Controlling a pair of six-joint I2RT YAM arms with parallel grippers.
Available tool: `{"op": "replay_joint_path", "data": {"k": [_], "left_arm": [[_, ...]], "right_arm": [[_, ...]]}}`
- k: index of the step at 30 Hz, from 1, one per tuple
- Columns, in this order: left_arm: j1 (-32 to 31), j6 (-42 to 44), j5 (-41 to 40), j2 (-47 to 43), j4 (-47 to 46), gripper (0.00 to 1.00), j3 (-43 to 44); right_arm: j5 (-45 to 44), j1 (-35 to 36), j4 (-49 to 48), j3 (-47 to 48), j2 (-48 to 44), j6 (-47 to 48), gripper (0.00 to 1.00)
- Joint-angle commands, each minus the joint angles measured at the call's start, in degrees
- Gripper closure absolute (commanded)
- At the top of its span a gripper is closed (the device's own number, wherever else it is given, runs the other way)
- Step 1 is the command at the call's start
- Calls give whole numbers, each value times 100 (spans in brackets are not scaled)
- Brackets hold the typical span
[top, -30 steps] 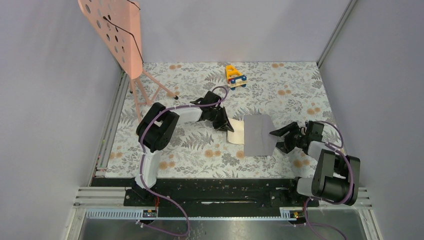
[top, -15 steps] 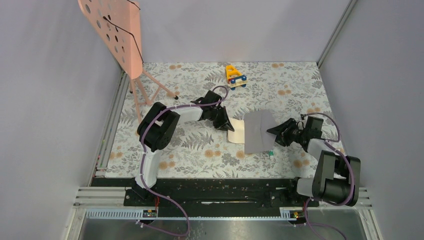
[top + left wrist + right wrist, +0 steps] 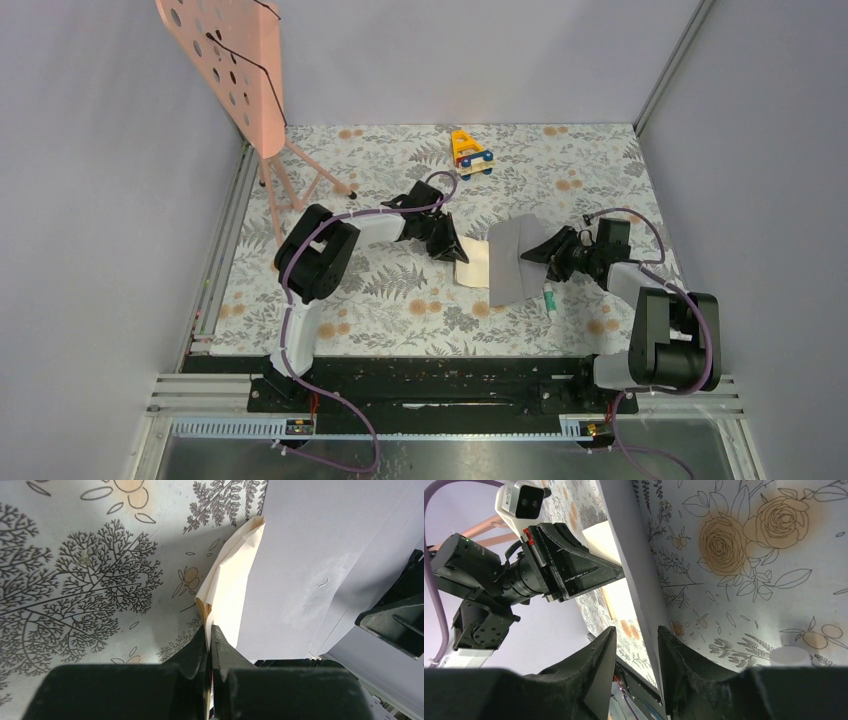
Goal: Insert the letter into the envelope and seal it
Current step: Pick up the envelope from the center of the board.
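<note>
Top external shows us the right gripper [image 3: 538, 254] has come in on the right edge of the envelope [image 3: 510, 265], jaws narrowed around it, whether pinching we cannot tell, tipping it up, while the left gripper [image 3: 455, 250] clamps the letter [image 3: 474, 266] just left of the envelope, which we judge opens the way for insertion.

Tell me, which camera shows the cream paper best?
The left wrist view: the cream paper fills the middle, pinched by the left gripper against the envelope. The top view shows only a small strip; the right wrist view, a sliver behind the envelope's edge.
</note>
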State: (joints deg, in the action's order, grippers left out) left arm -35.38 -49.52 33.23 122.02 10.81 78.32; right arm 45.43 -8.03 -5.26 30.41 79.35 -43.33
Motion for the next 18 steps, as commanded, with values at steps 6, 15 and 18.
{"op": "replay_joint_path", "data": {"k": [6,15,18], "left_arm": [[52,181,186,-161,-141,100,23],[180,678,-23,-1310,465,100,-226],[172,750,-21,-1783,635,100,-312]], "right_arm": [[-319,197,30,268,189,113,74],[-1003,371,1492,768,-558,460,100],[-1361,609,2050,1048,-794,513,100]]}}
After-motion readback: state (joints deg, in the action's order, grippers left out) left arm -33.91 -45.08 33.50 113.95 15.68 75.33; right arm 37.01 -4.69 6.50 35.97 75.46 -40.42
